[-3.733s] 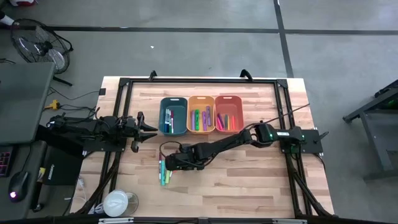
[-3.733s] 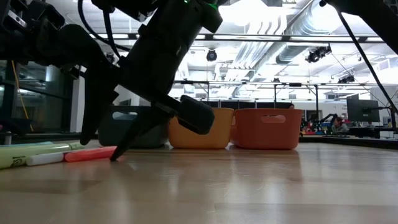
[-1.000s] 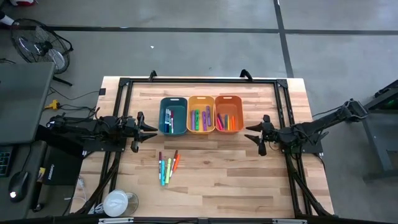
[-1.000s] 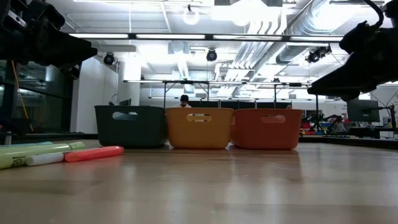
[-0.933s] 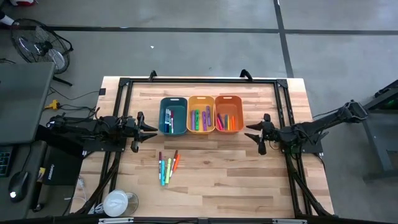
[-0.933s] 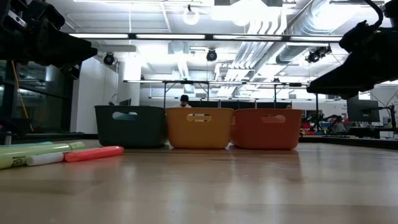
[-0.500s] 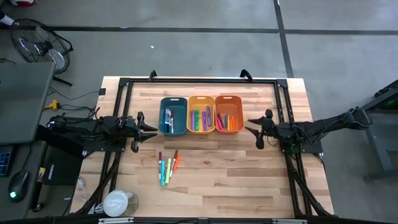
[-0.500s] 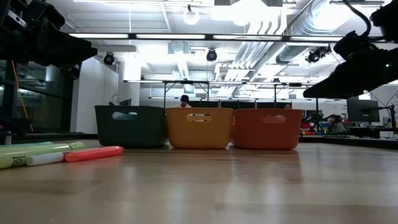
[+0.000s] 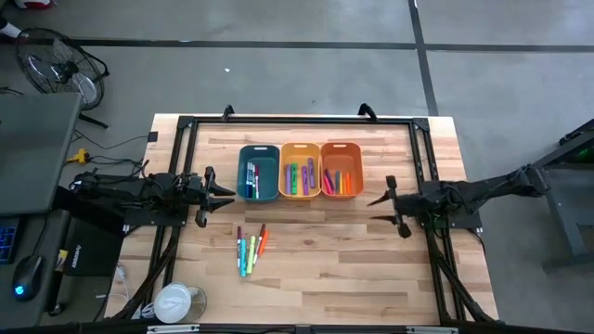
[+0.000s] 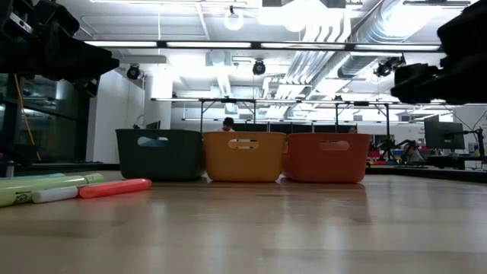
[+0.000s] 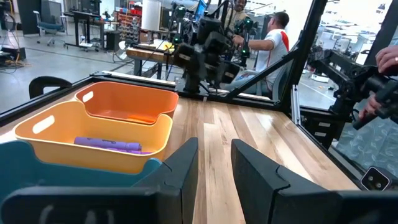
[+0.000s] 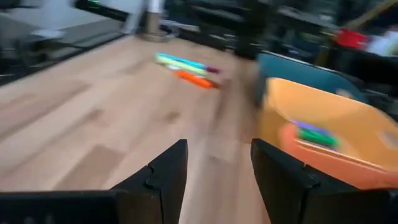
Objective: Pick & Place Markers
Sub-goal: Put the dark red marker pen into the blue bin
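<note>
Several loose markers (image 9: 249,249) lie flat on the wooden table, in front of the bins; the low view shows them at its left (image 10: 76,188), the right wrist view far off (image 12: 186,67). More markers lie inside the teal bin (image 9: 259,173), the yellow-orange bin (image 9: 300,170) and the orange bin (image 9: 341,169). My left gripper (image 9: 225,190) hovers open at the table's left, beside the teal bin, with nothing between its fingers (image 11: 214,165). My right gripper (image 9: 376,210) hovers open at the table's right, beside the orange bin, also with nothing between its fingers (image 12: 217,168).
The three bins stand side by side in a row at the table's middle far part. A black frame (image 9: 297,121) runs round the table's edges. Bare wood (image 9: 334,269) lies between the loose markers and the right arm.
My right gripper has rolled about its own axis and tipped up toward level, while swinging well to the right and slightly toward the table's far edge. Its arm has folded back toward the right. The markers and bins have kept their places.
</note>
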{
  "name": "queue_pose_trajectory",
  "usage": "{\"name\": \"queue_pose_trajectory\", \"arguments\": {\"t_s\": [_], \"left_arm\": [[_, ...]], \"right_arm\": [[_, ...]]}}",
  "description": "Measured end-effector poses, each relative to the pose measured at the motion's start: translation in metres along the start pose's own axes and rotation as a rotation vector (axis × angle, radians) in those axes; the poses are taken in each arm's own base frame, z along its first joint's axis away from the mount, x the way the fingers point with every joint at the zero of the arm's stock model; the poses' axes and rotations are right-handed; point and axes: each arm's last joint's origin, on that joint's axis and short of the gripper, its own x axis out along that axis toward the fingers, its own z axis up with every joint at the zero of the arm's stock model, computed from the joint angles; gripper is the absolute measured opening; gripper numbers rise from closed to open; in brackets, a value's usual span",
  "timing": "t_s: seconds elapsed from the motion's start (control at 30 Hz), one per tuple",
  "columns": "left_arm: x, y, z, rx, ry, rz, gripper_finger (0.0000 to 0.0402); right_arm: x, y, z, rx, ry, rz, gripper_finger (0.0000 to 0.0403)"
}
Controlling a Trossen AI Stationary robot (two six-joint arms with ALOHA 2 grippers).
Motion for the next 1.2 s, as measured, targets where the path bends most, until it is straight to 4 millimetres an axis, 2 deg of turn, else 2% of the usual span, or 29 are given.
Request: {"name": "queue_pose_trajectory", "arguments": {"t_s": [0.5,1.2], "left_arm": [[0.000,0.000,0.000,0.000,0.000,0.000,0.0094],[0.000,0.000,0.000,0.000,0.000,0.000,0.0094]], "right_arm": [[-0.018,-0.008,0.013,-0.024,-0.186,-0.122,0.0167],[-0.018,-0.012,0.012,-0.009,-0.173,-0.168,0.0167]]}}
